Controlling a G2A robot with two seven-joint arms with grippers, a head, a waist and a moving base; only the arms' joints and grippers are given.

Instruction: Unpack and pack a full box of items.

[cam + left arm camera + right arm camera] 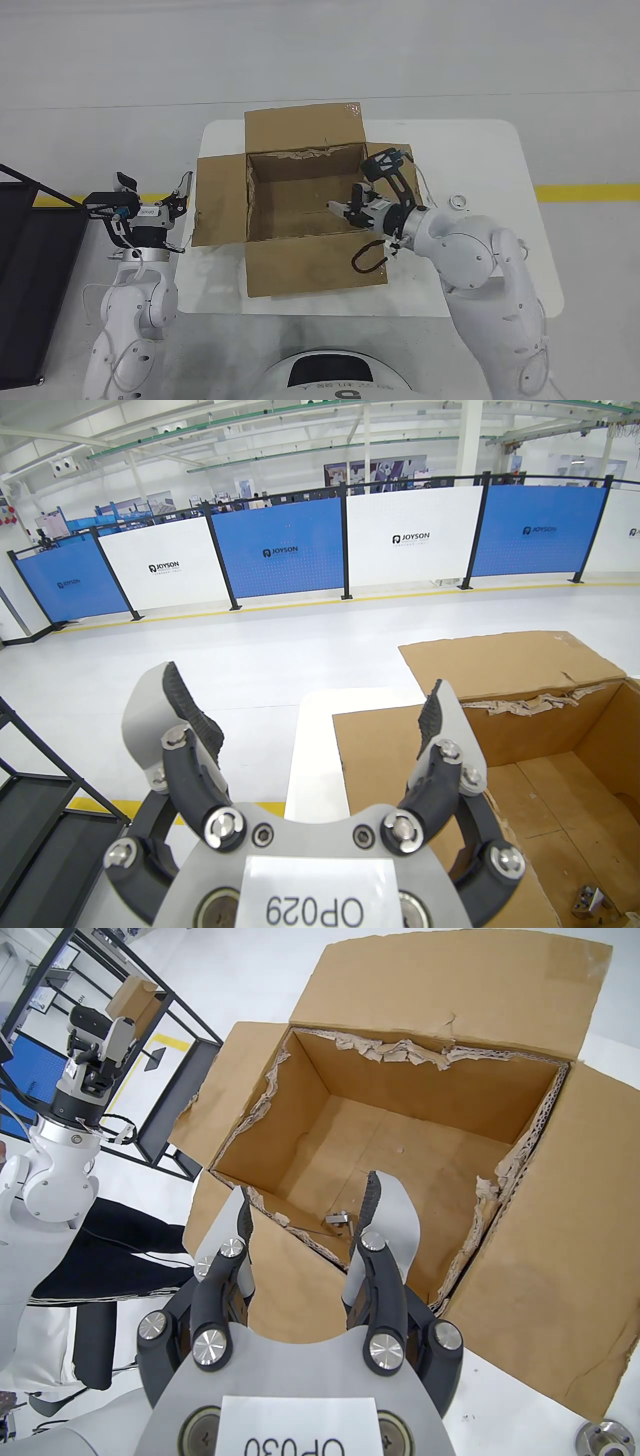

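**Box nearly emptied, one small part left to lift out**

The brown corrugated cardboard box [305, 128] sits on the white rounded surface [470, 150], with its flaps folded outward and torn edges along its rim. Its floor is almost bare. A small grey metal part [339, 1219] lies there, close to the wall nearest the right end effector [310, 1198]. That end effector hangs over the opening, fingers spread and holding nothing. The left end effector [302, 677] hovers just outside the left flap, likewise released and empty. A small silver metal ring [457, 200] rests on the surface to the right of the box, apart from it.

The unpacking step appears close to its end. The next move likely calls for the right arm to descend deep into the box without catching the ragged rim. It would then straddle the little part beside the wall and close on it.
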